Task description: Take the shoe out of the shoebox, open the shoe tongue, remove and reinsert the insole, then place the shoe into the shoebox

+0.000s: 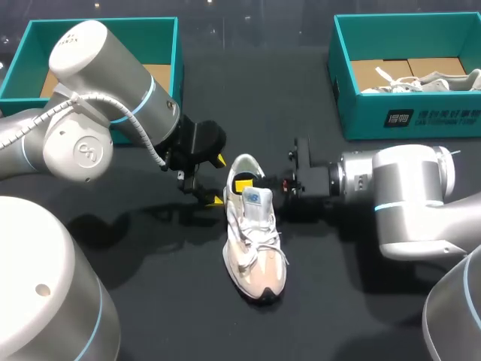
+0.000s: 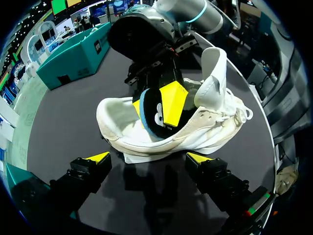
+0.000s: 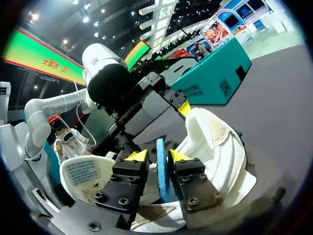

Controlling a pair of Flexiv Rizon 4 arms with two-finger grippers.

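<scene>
Your right claw (image 3: 159, 155) was clamped on the blue insole (image 3: 162, 178), which stood on edge inside the heel of the white shoe (image 1: 254, 241). That arm lay level, low over the tabletop (image 1: 150, 301). Your left claw (image 2: 149, 159) hung with its fingers apart just beside the upright shoe, its arm angled down.
</scene>
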